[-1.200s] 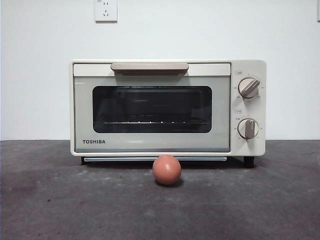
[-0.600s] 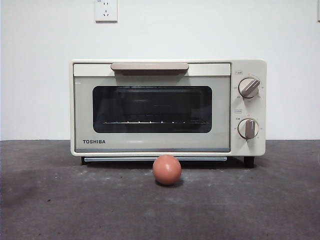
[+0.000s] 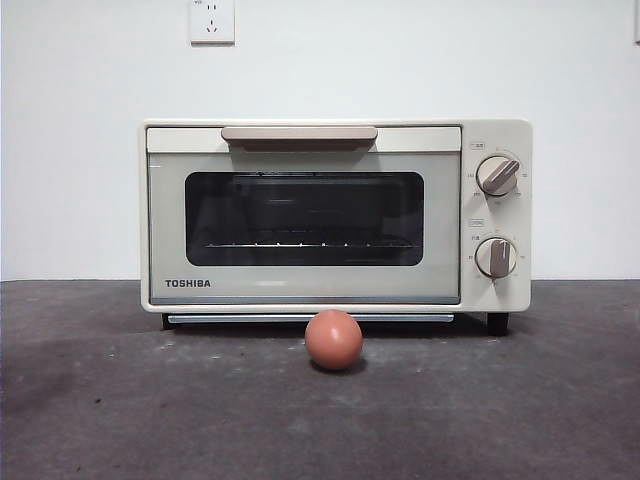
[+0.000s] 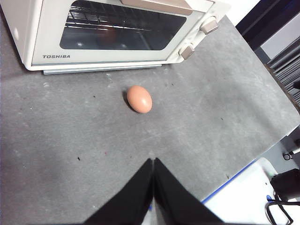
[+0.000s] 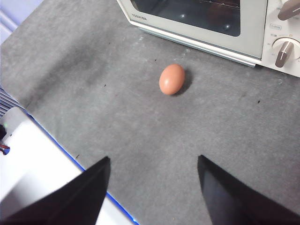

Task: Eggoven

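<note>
A small reddish-brown egg [image 3: 333, 339] lies on the dark grey table just in front of a cream TOSHIBA toaster oven [image 3: 305, 285]. The oven's dark glass door [image 3: 304, 218] is shut, with a beige handle [image 3: 299, 133] on top and two knobs [image 3: 497, 175] at the right. The egg also shows in the left wrist view [image 4: 139, 99] and in the right wrist view [image 5: 171, 79]. My left gripper [image 4: 153, 161] is shut and empty, well back from the egg. My right gripper [image 5: 153, 161] is open and empty, also well back from it. Neither arm shows in the front view.
The table's front edge [image 5: 89, 180] with a blue strip and white gear beyond it lies close to both grippers. A wall socket [image 3: 211, 20] sits on the white wall behind the oven. Bare tabletop [image 3: 120, 400] lies on both sides of the egg.
</note>
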`<state>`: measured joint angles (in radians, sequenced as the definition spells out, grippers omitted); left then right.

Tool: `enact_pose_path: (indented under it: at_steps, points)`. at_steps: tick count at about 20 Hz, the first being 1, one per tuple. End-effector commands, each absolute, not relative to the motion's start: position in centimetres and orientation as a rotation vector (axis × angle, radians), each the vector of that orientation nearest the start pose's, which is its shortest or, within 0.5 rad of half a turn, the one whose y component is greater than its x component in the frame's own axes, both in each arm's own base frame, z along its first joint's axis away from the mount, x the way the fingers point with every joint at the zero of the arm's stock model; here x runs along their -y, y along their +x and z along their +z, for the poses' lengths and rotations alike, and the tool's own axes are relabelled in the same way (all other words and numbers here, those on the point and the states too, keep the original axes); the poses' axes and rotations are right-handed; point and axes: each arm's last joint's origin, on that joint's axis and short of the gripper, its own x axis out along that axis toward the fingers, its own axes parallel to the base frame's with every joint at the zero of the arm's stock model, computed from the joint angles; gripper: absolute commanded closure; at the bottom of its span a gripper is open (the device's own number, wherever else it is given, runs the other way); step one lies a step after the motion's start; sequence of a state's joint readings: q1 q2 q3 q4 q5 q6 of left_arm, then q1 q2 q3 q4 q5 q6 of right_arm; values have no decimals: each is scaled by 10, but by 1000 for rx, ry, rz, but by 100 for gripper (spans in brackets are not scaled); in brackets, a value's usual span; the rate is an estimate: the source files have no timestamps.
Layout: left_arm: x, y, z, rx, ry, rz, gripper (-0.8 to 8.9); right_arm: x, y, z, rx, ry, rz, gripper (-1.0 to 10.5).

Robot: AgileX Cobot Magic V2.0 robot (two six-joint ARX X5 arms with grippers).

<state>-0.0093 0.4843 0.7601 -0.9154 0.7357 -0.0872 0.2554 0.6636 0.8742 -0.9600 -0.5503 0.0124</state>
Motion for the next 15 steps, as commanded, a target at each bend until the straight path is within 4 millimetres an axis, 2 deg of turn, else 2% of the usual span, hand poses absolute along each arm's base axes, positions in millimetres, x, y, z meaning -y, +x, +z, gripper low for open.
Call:
enact_pose_path:
  at_steps: [1, 4, 7, 10, 15]
  points:
    - [20, 78, 304, -608, -284, -703, 806, -47, 109, 317, -770, 152, 774, 622]
    - [20, 78, 304, -606, -283, -703, 806, -66, 130, 313, -802, 182, 823, 622]
    - [20, 78, 304, -606, -283, -703, 806, -100, 154, 302, -841, 158, 827, 622]
    - [20, 78, 304, -606, -283, -703, 806, -136, 175, 284, -876, 136, 818, 622]
    - [20, 78, 304, -606, -283, -703, 806, -186, 206, 239, -929, 104, 746, 622]
